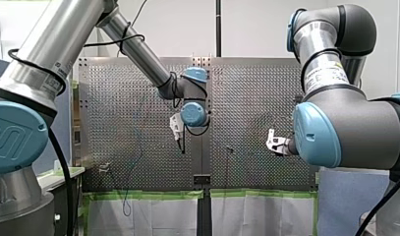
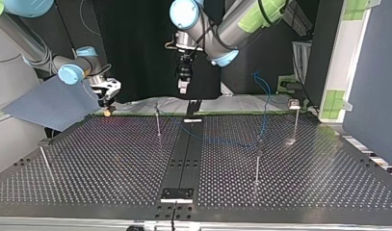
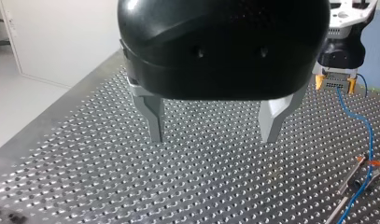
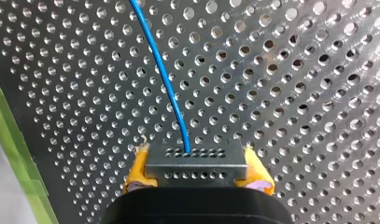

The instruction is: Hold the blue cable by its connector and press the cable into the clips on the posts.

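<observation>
In the front view the left arm's black tool (image 1: 178, 132) hangs over the middle of the perforated metal worktop (image 1: 256, 98), while the right arm's tool (image 1: 272, 142) sits low, close to the surface. The low position probably keeps the cable at clip height.

In the top view the thin blue cable (image 2: 266, 103) trails across the worktop from the right tool's side, passes near the thin upright metal posts (image 2: 257, 163), and rises on the right half. It cannot be told here whether it is seated in any clip. The left tool hovers apart from it, touching nothing.

In the left wrist view the left tool's two metal fingers (image 3: 155, 116) stand wide apart above bare holes, with nothing between them. It looks ready to press the cable down once the line is laid. Beyond it, the right tool carries the cable's end, and the cable runs on past a post.

In the right wrist view the yellow pads (image 4: 138, 170) are clamped on the dark grey rectangular connector (image 4: 196, 163). The cable leaves the middle of the connector and leads away over the worktop. Gripping the rigid connector rather than the soft wire probably gives firmer steering.
</observation>
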Motion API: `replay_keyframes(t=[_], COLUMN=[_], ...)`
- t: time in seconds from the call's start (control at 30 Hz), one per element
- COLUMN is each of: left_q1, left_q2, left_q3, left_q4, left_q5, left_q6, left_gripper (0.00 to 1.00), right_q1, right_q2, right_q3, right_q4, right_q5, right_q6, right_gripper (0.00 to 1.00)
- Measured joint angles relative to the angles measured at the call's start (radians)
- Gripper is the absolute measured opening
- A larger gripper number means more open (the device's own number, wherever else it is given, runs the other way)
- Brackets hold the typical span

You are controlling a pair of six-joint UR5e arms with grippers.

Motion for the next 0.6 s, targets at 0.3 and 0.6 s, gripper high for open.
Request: replay_keyframes(t=[0.3, 0.6], left_q1=[-0.005, 0.008], left_q2=[0.086, 0.179], left_q3=[-0.086, -0.179], left_q4=[-0.007, 0.009], left_q5=[-0.013, -0.013], left_q6=[-0.001, 0.002], left_gripper=[1.0, 1.0], right_q1=[-0.004, -0.006], right_q2=[-0.063, -0.112], right_q3=[0.004, 0.006], right_q4=[0.019, 0.023], right_q5=[0.013, 0.027], right_q6=[-0.01, -0.017], right_gripper=[0.0, 0.0])
